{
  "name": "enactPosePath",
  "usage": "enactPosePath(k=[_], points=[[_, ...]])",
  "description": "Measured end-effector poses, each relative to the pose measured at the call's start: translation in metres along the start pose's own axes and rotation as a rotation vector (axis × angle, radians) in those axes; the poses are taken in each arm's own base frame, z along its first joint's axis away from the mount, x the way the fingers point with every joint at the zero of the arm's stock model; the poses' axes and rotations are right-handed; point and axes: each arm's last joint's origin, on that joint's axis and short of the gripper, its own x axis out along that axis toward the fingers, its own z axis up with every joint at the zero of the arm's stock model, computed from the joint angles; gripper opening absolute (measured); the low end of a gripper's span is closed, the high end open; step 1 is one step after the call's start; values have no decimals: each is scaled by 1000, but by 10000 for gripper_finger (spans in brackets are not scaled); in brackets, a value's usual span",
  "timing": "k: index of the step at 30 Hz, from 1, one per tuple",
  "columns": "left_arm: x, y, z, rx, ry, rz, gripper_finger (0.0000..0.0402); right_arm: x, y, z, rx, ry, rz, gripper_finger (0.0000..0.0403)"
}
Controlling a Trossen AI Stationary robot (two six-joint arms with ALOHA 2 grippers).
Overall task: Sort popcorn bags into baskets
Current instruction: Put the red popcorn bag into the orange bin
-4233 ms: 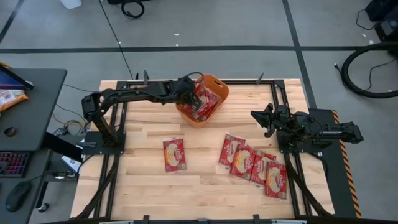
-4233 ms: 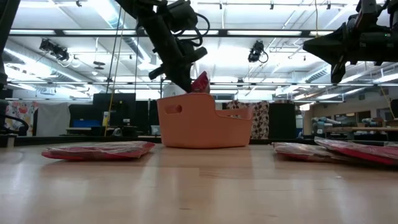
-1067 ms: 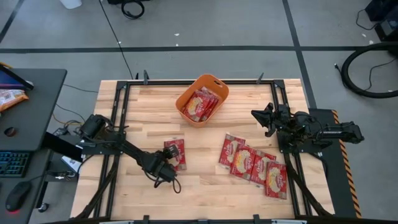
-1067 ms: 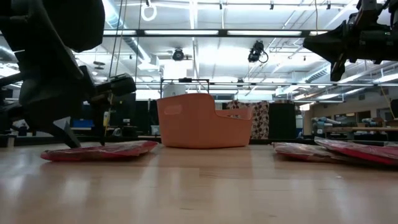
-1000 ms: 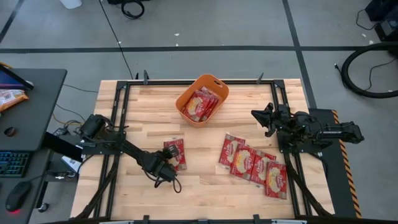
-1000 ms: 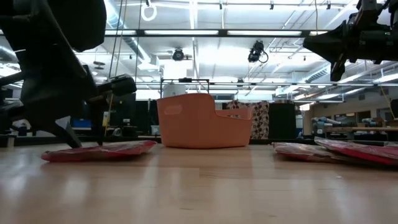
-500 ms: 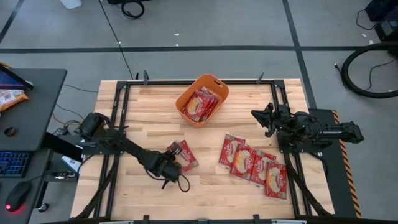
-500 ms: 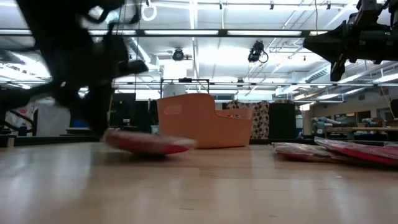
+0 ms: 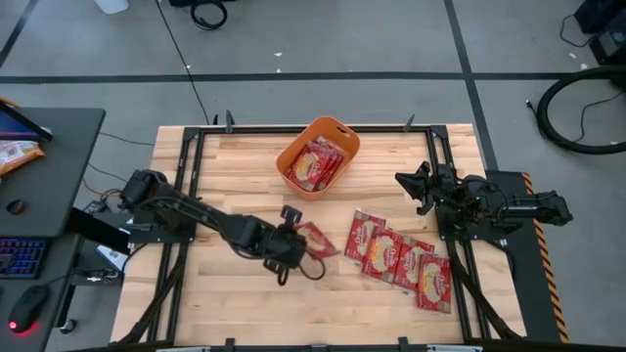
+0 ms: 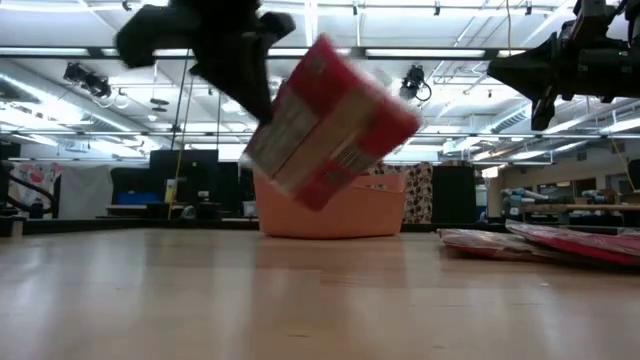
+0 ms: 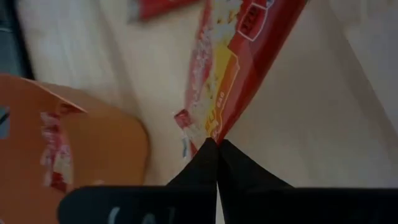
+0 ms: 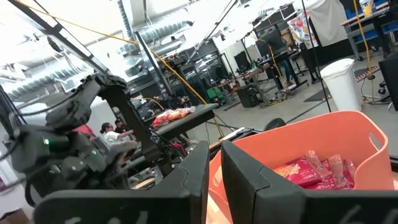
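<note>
Glossy red popcorn bag (image 9: pixel 315 238) hung pinched at one corner in the left end effector (image 9: pixel 290 241), lifted off the plank worktop (image 9: pixel 225 186), motion-smeared in the low view. Smooth orange tub (image 9: pixel 293 159) held more packets; right end effector (image 9: pixel 419 186) waited near it, fingers nearly together on nothing.

Bright ceiling strip lights; the lifted popcorn bag (image 10: pixel 335 115) is motion-blurred in the low view.
</note>
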Motion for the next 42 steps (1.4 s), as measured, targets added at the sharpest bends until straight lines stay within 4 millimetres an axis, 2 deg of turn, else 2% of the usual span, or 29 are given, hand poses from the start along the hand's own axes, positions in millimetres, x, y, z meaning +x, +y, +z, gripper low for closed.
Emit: enactPosePath(k=[9, 15, 19, 24, 32, 37, 42], points=[[-8, 57, 19, -253, -106, 102, 1, 0, 0, 0, 0, 0, 0, 48], [-3, 94, 23, -420, -212, 142, 1, 0, 0, 0, 0, 0, 0, 48], [5, 119, 18, -567, -257, 175, 0, 0, 0, 0, 0, 0, 0, 48], [19, 148, -5, -752, -192, 169, 0, 0, 0, 0, 0, 0, 0, 48], [41, 190, -56, -1093, -40, 61, 0, 0, 0, 0, 0, 0, 0, 48], [49, 208, -83, -1209, 22, 54, 0, 0, 0, 0, 0, 0, 0, 48], [52, 222, -100, -1272, 36, 69, 0, 0, 0, 0, 1, -2, 1, 48]])
